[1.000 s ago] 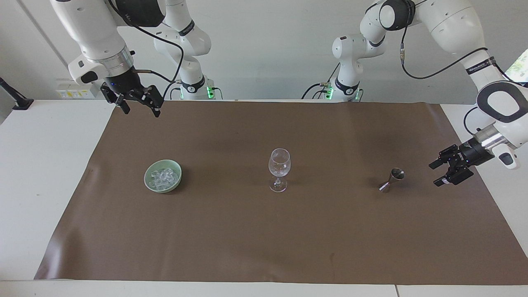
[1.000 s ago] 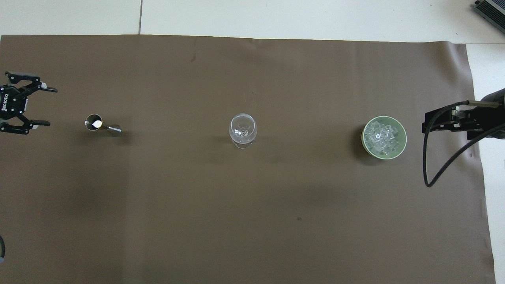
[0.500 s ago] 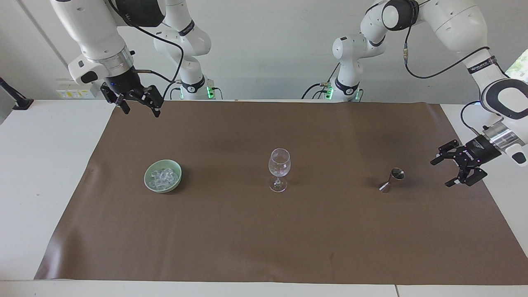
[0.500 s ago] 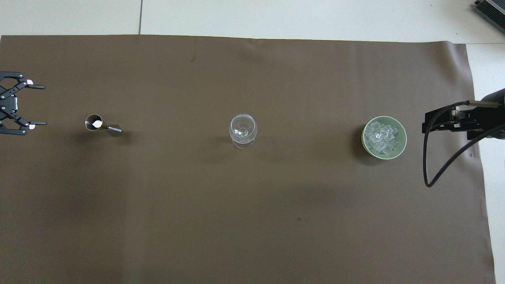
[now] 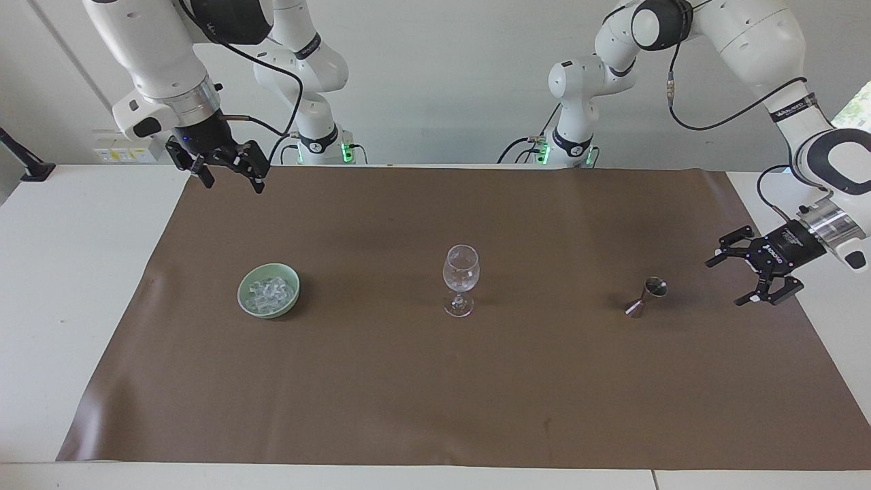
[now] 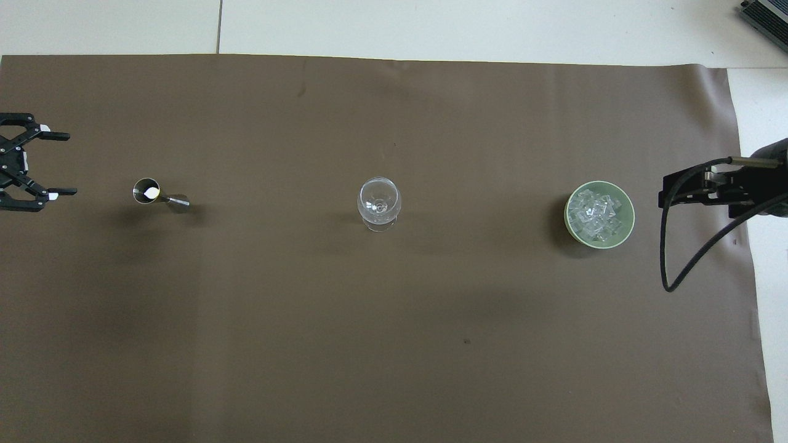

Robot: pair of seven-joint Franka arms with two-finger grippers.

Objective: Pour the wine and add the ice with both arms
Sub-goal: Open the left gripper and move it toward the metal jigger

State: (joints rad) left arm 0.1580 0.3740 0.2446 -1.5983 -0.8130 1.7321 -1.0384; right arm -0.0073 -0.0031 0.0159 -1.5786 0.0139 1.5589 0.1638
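Your left arm (image 5: 762,41) arches high from its base, drops through a bent elbow, and its wrist turns the left gripper (image 5: 735,279) sideways, low over the tabletop at that arm's end. Its fingers (image 6: 58,136) stand spread wide with nothing between them. Your right arm (image 5: 146,47) hangs its wrist steeply down, the right gripper (image 5: 231,182) raised over its own end; the fingers are parted and empty, though from overhead it is only partly hidden by its cable.

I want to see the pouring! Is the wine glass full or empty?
Empty. The wine glass stands upright, and its bowl looks clear right through, with no dark liquid and no ice in it.
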